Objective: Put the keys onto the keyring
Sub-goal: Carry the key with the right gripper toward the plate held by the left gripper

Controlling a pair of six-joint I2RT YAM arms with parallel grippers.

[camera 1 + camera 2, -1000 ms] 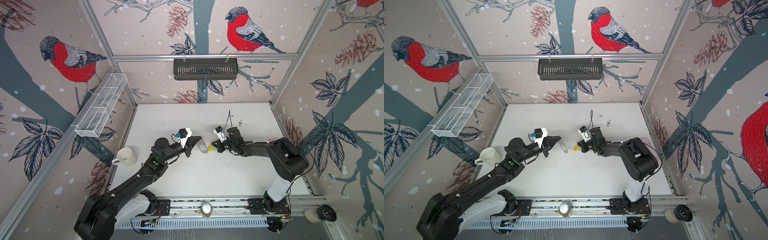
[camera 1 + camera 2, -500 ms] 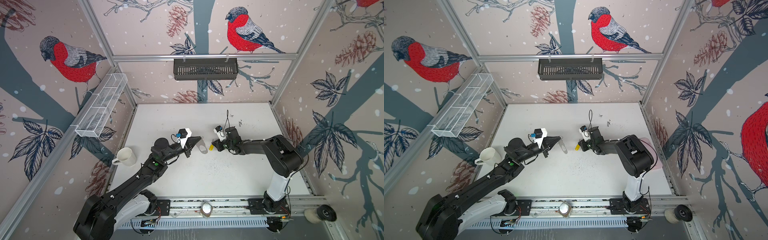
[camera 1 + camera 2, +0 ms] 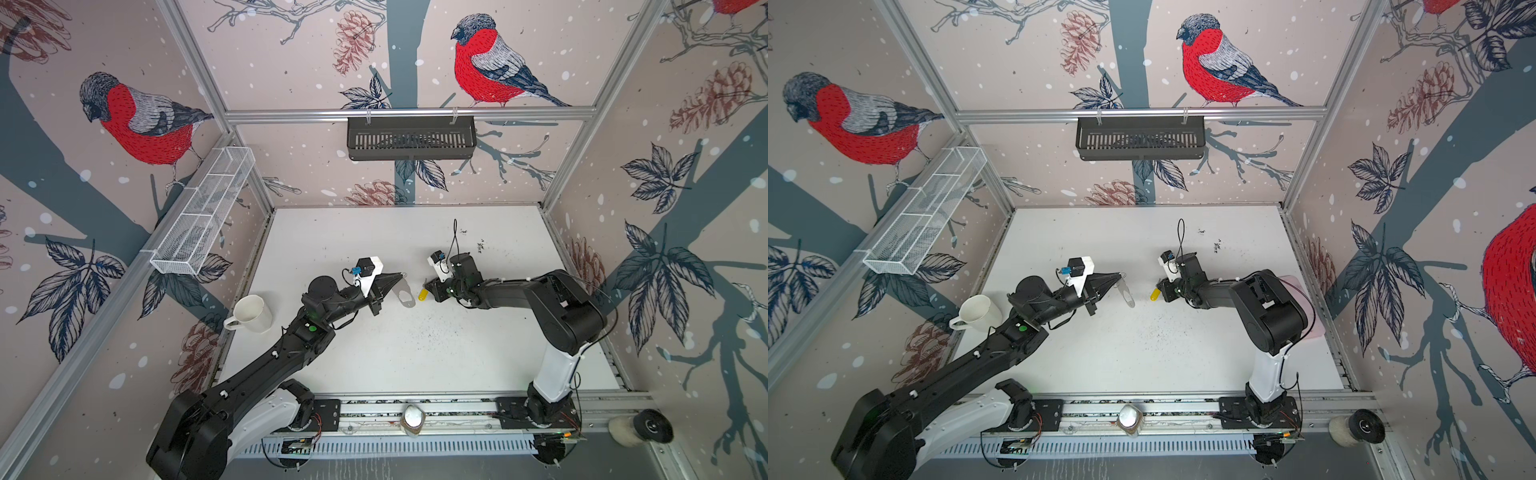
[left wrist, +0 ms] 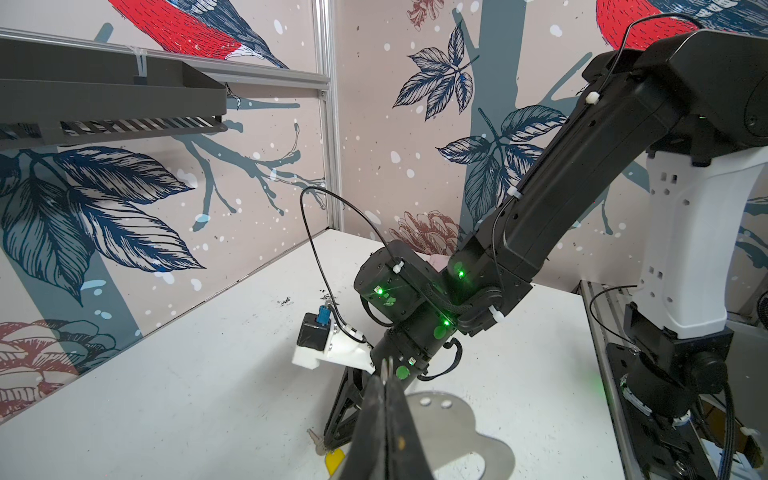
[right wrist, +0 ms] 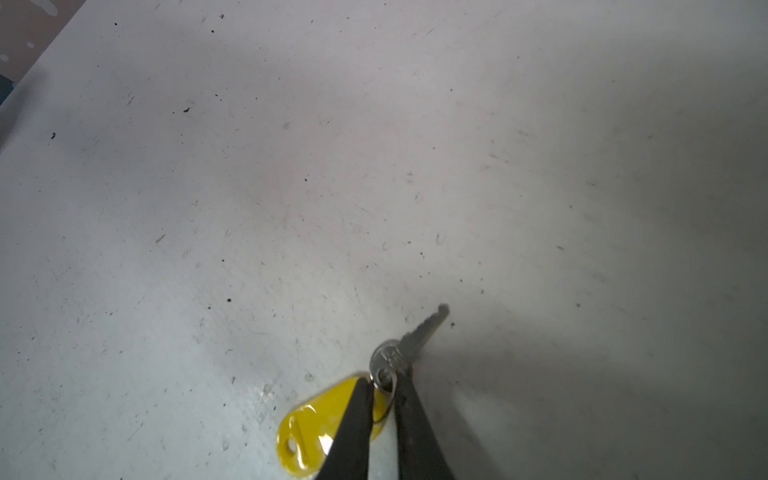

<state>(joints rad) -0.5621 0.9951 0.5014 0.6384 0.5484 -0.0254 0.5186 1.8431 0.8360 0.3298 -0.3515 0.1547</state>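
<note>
You're pinching small metal key with yellow oval plastic tag (image 5: 357,399) at split ring, right fingers (image 5: 357,415) narrow; light, slippery. Left fingers (image 4: 384,419) clamping flat grey keyring plate (image 4: 453,419).

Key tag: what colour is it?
Bright yellow; the tag shows best in the right wrist view.
</note>
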